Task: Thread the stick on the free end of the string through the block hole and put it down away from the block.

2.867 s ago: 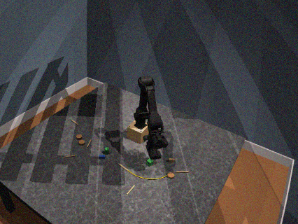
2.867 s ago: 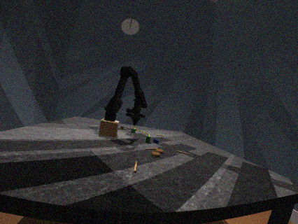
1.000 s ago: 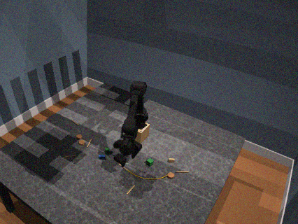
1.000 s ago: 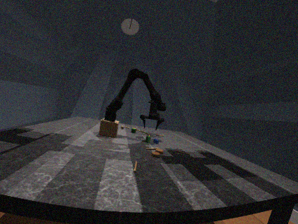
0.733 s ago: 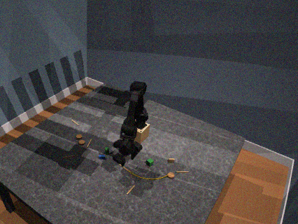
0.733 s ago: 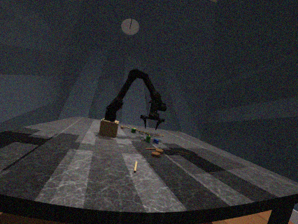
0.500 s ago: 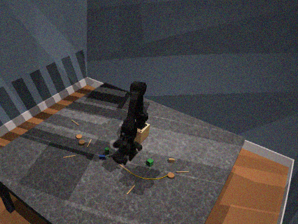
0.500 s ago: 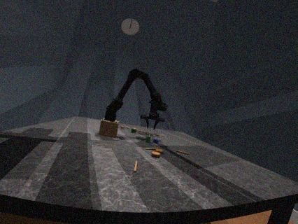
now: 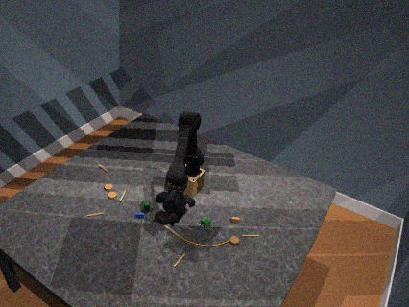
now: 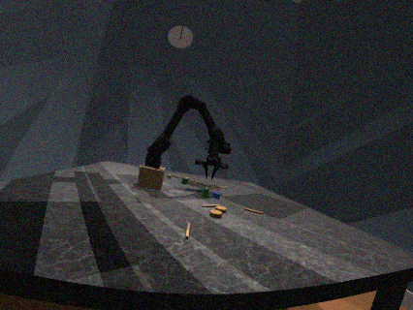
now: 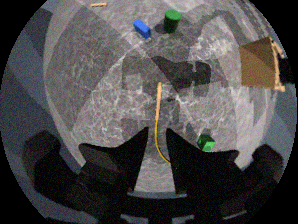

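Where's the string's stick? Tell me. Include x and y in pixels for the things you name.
In the wrist view, the stick (image 9: 167, 226) (image 11: 159, 100) lies just beyond the gripper's (image 11: 157, 130) fingertips, left of the green cube (image 9: 205, 222) (image 11: 206, 142).

Green cube (image 9: 205, 223) (image 11: 206, 143) near the string's curve (image 9: 201, 245) (image 11: 156, 138), bare tabletop between it and the block (image 9: 195, 182) (image 11: 259, 65).

Table (image 9: 103, 259) (image 10: 170, 271) (image 11: 100, 95) — mottled, stone-like, matt
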### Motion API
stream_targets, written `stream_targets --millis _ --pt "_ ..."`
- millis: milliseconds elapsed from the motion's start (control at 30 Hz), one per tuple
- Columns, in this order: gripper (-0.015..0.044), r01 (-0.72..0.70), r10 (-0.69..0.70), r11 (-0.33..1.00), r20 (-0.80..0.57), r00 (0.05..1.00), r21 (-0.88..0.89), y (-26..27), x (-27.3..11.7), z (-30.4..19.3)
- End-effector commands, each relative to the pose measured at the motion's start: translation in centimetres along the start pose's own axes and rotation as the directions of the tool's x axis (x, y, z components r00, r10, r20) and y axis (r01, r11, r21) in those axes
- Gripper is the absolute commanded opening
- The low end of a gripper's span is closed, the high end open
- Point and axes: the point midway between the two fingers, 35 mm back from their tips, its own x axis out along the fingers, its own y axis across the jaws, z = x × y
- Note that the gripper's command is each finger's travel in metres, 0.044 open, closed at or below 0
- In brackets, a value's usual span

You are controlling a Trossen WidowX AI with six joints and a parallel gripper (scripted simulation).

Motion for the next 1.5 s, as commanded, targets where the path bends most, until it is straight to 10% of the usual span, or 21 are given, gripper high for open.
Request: stream_targets --millis 0,1467 --pt "0.0123 0.006 -0.006 1.0 -0.003 1.0 0.006 -0.1 0.6 0.0" --pt "0.0123 0.006 -0.006 1.0 -0.003 1.0 0.006 -0.2 5.8 0.0"
